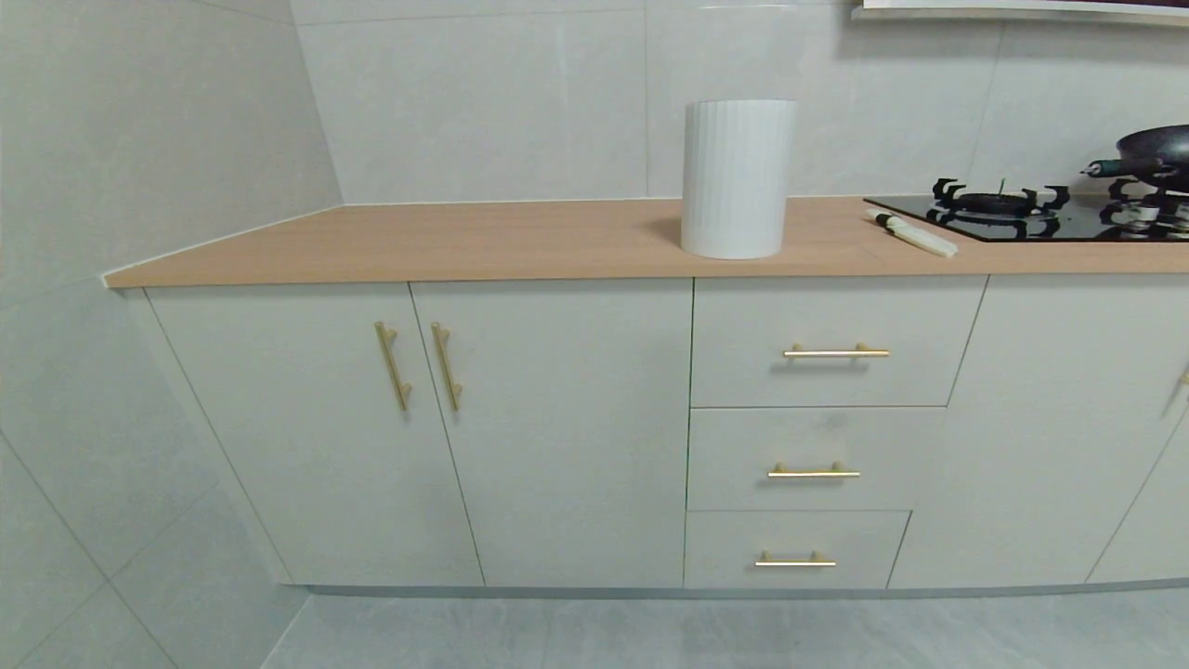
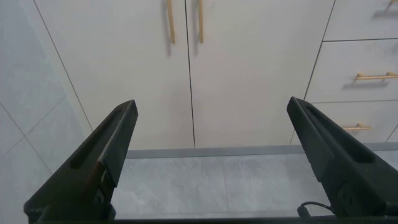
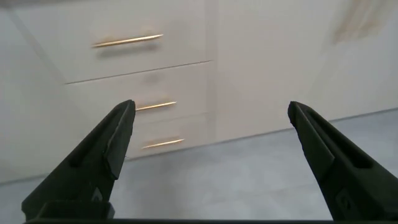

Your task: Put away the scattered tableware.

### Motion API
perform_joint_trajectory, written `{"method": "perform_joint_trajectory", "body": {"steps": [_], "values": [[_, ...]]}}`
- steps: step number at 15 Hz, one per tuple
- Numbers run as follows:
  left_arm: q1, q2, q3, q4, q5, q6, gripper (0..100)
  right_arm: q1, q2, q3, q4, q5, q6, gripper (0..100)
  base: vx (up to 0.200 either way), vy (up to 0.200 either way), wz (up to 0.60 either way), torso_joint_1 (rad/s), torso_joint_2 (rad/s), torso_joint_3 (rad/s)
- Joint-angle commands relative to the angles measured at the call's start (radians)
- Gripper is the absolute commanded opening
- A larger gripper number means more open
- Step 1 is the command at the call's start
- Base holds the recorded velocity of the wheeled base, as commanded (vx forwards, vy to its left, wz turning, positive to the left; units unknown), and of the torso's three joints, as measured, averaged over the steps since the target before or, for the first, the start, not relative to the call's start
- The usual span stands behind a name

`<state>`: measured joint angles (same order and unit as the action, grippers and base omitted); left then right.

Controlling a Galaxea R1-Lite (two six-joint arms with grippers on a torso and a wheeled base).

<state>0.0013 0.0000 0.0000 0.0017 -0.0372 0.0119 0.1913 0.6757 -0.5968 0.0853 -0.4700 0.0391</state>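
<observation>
While lying flat on the wooden countertop [image 1: 483, 243] in the head view, a pale slim utensil [image 1: 912, 233] is sitting just beside the front-left corner of the black gas hob [image 1: 1012, 230]. Whether it is touching the hob edge cannot be told. Its long axis is running diagonally. The far end is pointing toward the wall and the robot's left, and the near end toward the counter's front edge and the robot's right. A dark band is showing near the far end, and the kind of utensil cannot be told. A white ribbed container [image 1: 738, 178] is standing upright on the counter, near the utensil on its left. A dark pan [image 1: 1152, 149] is resting on the hob's right-hand burner. Below, the cabinet doors [image 1: 557, 427] and three drawers [image 1: 817, 455] with gold bar handles are sitting closed.

Left wrist view: the left gripper [image 2: 211, 106] is hanging low over the grey floor [image 2: 205, 180], facing the cabinet doors, jaws standing wide apart.

Right wrist view: the right gripper [image 3: 211, 107] is facing the drawers, jaws likewise spread wide.
</observation>
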Motion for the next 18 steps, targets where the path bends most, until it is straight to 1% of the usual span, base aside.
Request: {"method": "perform_joint_trajectory", "body": {"steps": [1,2,4,6,9,10,12,13,15,16,18], "values": [[0.000,0.000,0.000,0.000,0.000,0.000,100,-0.102,-0.346,0.083,0.070,-0.024,-0.130,100,0.000,0.000,0.00,0.000,0.00,0.000],[0.000,0.000,0.000,0.000,0.000,0.000,100,-0.130,-0.407,0.111,0.083,-0.016,-0.157,100,0.000,0.000,0.00,0.000,0.00,0.000],[0.000,0.000,0.000,0.000,0.000,0.000,100,-0.147,-0.515,0.175,0.097,-0.019,-0.199,100,0.000,0.000,0.00,0.000,0.00,0.000],[0.000,0.000,0.000,0.000,0.000,0.000,100,-0.193,-0.648,0.224,0.148,-0.027,-0.202,100,0.000,0.000,0.00,0.000,0.00,0.000],[0.000,0.000,0.000,0.000,0.000,0.000,100,-0.196,-0.676,0.267,0.154,-0.021,-0.177,100,0.000,0.000,0.00,0.000,0.00,0.000],[0.000,0.000,0.000,0.000,0.000,0.000,100,-0.194,-0.676,0.276,0.152,0.031,-0.170,100,0.000,0.000,0.00,0.000,0.00,0.000],[0.000,0.000,0.000,0.000,0.000,0.000,100,-0.194,-0.676,0.348,0.131,0.231,-0.133,100,0.000,0.000,0.00,0.000,0.00,0.000],[0.000,0.000,0.000,0.000,0.000,0.000,100,-0.194,-0.676,0.408,0.085,0.284,-0.114,100,0.000,0.000,0.00,0.000,0.00,0.000],[0.000,0.000,0.000,0.000,-0.001,0.000,100,-0.194,-0.676,0.566,-0.114,0.381,-0.117,100,0.000,0.000,0.00,0.000,0.00,0.000],[0.000,0.000,0.000,0.000,0.000,0.000,100,-0.194,-0.676,0.597,-0.165,0.439,-0.116,100,0.000,0.000,0.00,0.000,0.00,0.000],[0.000,0.000,0.000,0.000,0.000,0.000,100,-0.194,-0.676,0.597,-0.136,0.514,-0.081,100,0.000,0.000,0.00,0.000,0.00,0.000]]}}
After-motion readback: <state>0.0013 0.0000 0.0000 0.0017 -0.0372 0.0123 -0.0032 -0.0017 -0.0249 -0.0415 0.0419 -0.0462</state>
